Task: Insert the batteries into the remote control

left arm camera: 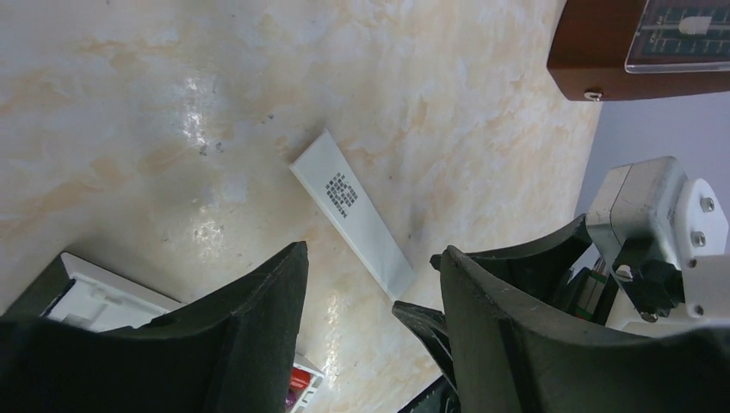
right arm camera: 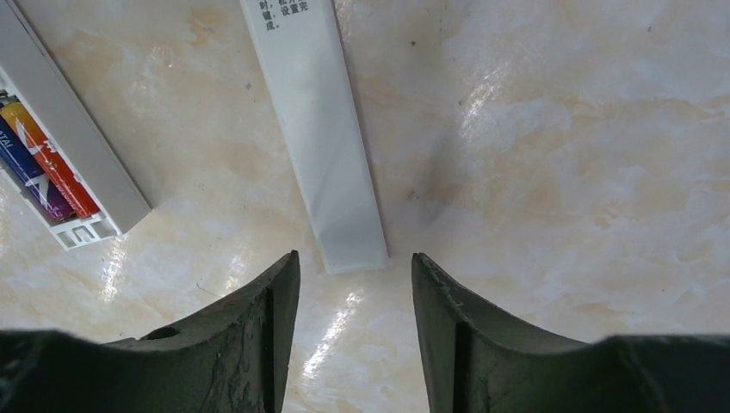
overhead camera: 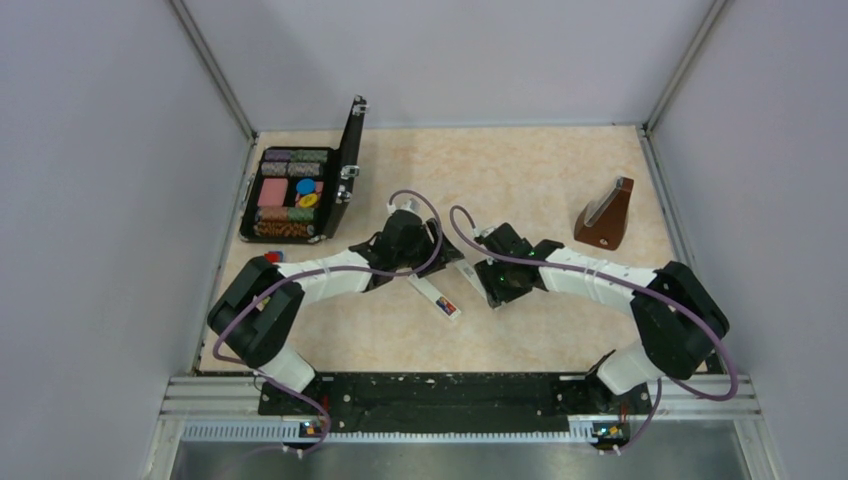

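Batteries [right arm camera: 47, 163] already seated in remote control [right arm camera: 77, 146], flat on table [right arm camera: 559, 172]. Right tool [right arm camera: 353, 262] open, empty, over end of white cover strip [right arm camera: 331, 146] just beside remote (probably battery door). Left tool [left arm camera: 370, 254] open too. Lower squarely, pinch strip's long edges.

- Bench [right arm camera: 559, 155]: glossy, smooth, with a marbled beige stone look.
- Remote control [right arm camera: 79, 131] and loose white strip [right arm camera: 331, 163]: smooth white plastic with a faint sheen.
- Batteries [right arm camera: 50, 159]: shiny printed wrap.
- Metronome [left arm camera: 603, 64]: polished brown wood.
- Right claw [right arm camera: 353, 258]: matt black, grainy plastic.
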`<state>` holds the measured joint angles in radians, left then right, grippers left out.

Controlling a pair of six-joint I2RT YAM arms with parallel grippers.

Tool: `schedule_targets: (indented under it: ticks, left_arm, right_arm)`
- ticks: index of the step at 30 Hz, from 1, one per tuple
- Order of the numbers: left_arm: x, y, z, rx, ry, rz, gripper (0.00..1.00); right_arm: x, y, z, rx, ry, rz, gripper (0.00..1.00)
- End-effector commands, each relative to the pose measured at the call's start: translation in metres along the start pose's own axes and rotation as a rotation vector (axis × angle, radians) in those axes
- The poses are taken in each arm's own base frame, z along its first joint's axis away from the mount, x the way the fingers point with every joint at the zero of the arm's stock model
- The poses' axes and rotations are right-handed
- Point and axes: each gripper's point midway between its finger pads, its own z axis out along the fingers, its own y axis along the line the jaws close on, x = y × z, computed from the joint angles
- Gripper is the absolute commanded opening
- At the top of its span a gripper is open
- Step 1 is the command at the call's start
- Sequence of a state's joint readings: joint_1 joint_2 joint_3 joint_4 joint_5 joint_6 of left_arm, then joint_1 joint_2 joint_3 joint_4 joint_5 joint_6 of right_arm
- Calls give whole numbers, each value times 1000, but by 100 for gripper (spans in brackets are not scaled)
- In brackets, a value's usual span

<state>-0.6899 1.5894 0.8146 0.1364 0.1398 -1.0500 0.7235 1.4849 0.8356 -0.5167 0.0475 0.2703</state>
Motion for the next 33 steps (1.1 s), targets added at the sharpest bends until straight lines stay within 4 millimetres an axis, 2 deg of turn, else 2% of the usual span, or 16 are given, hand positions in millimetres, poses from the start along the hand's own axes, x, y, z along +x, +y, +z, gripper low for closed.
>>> schedule_targets:
  ticks: [1, 5, 10, 17, 23, 33]
  left_arm:
    - [-14, -5, 4, -16, -57, -20, 62]
    - [-18, 3, 4, -56, -76, -34, 61]
    - [-22, 9, 1, -78, -84, -45, 61]
    - [-23, 10, 0, -73, -78, -50, 61]
    - [-19, 2, 2, -23, -58, -55, 62]
    - [-10, 1, 9, 9, -14, -49, 64]
  right_arm:
    - [-5, 5, 0, -22, -3, -47, 51]
    - [4, 6, 7, 11, 34, -82, 51]
    - [10, 2, 12, 52, 62, -87, 45]
    - [15, -4, 15, 92, 93, -79, 27]
    - [9, -6, 10, 108, 61, -71, 24]
    - [-18, 10, -8, 46, -29, 3, 25]
